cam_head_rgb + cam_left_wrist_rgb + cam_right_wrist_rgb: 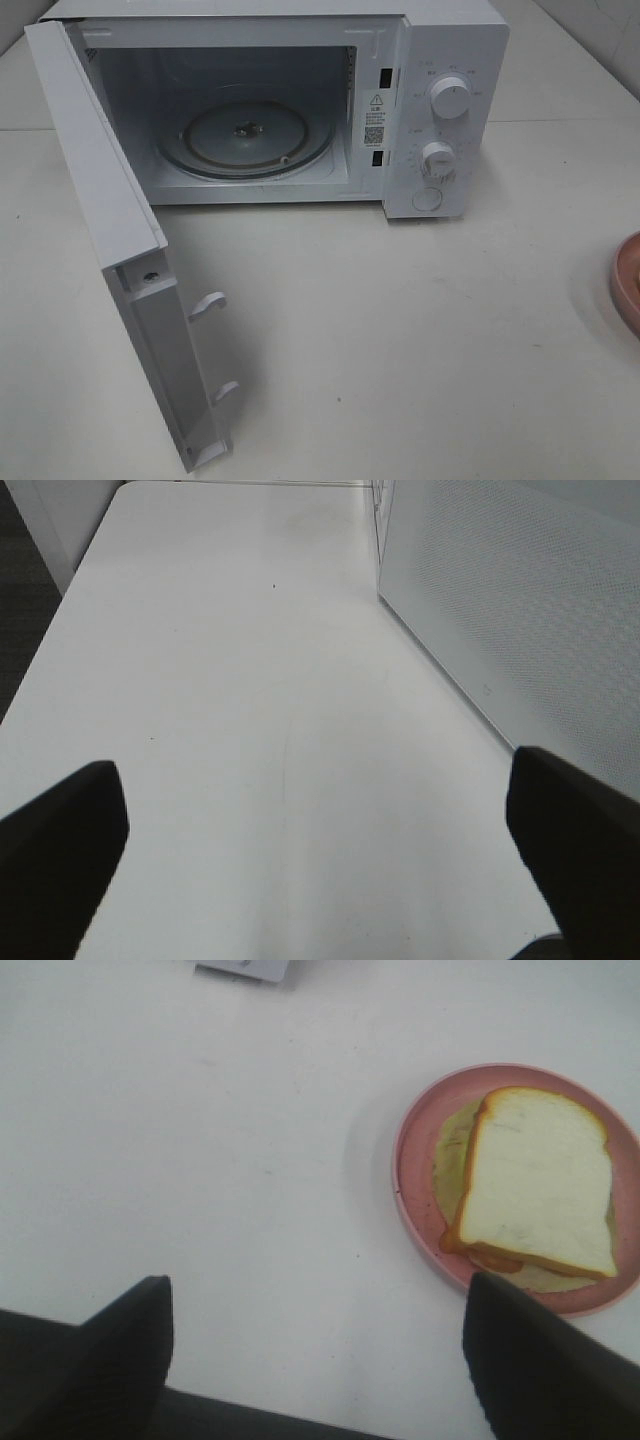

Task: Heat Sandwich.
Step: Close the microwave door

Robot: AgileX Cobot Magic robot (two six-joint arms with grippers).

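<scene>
The sandwich [535, 1185] lies on a pink plate [415, 1175] at the right edge of the tabletop. It is probably light, soft and easily crushed, with loose layers. Grip the plate rim, not the bread. The right gripper [315, 1355] hangs beside the plate, jaws spread and empty. The left gripper [320, 850] is likewise spread and empty. The microwave [440, 60] stands open.

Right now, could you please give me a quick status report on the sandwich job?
Both grippers open, empty: left, right. Sandwich on pink plate, table. Microwave door open, turntable bare. No obstruction seen.
</scene>
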